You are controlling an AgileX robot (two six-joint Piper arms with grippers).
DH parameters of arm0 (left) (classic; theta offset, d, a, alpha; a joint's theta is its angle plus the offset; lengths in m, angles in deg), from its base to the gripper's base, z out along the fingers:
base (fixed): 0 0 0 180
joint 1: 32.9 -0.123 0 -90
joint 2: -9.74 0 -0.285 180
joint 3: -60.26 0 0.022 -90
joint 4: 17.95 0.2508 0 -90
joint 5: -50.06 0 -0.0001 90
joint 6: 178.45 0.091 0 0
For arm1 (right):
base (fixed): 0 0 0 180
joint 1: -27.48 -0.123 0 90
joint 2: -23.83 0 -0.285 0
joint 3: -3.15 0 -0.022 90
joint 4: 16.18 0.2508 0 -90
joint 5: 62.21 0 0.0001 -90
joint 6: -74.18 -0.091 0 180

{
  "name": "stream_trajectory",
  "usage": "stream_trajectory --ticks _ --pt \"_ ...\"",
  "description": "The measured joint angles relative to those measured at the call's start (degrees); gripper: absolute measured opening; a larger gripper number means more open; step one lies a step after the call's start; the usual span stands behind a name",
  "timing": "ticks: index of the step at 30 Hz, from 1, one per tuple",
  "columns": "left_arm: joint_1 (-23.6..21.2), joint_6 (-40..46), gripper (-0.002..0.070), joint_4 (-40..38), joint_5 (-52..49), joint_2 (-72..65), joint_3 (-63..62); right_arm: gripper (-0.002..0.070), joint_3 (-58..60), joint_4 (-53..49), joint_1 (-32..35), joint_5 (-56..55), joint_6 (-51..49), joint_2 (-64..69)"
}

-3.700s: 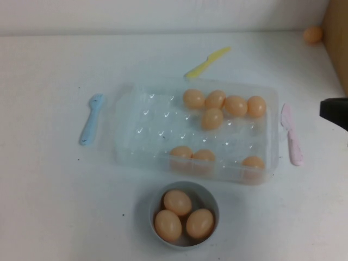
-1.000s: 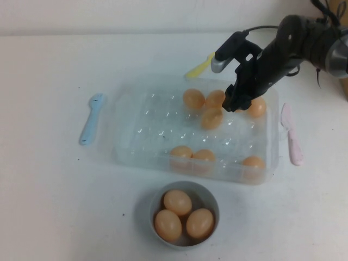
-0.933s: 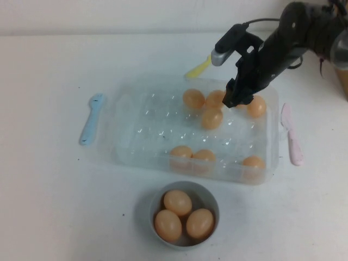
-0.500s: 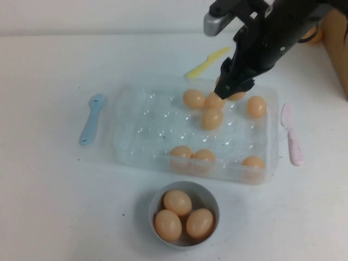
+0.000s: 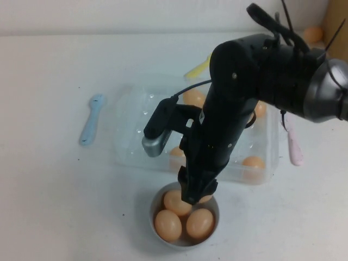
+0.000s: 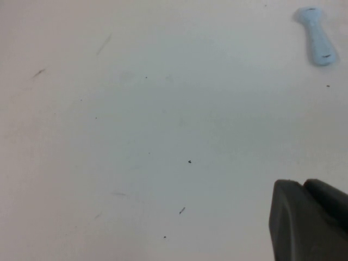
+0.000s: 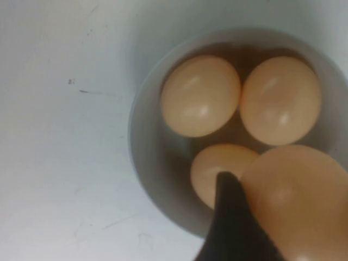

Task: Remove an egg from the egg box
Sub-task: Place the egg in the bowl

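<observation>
Egg [image 7: 296,201] in hand: our right tool [image 5: 197,191] is clamped on it and hangs directly over the bowl [image 5: 154,209], where the right wrist view shows three eggs already lying beneath the held one. Half a second ago that tool was still above the far row of the egg box [image 5: 130,128]; now it has swung across to our near side, so the egg is out of the box and the removal itself looks done. What remains, we judge, is to lower and let go without knocking the three below. Farther out, several eggs sit in the box behind the arm, a blue spoon [image 5: 91,118] lies on the tabletop [image 5: 49,190] to our left, and a pink utensil [image 5: 293,144] to our right. Our left tool [image 6: 310,220] rests low over bare tabletop, well apart; we cannot tell its grip.
</observation>
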Motion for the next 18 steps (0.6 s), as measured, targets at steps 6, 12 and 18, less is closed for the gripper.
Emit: stream_trajectory --ticks 6,12,18 --pt "0.0 0.0 -0.0004 0.0 0.0 0.0 0.0 0.0368 0.4 0.0 -0.1 -0.5 -0.1 4.0" --pt "0.0 0.0 -0.0004 0.0 0.0 0.0 0.0 0.0368 0.5 0.0 -0.1 -1.4 -0.1 7.2" --pt "0.0 0.0 -0.0004 0.0 0.0 0.0 0.0 0.0368 0.5 0.1 -0.1 -2.7 -0.1 8.2"
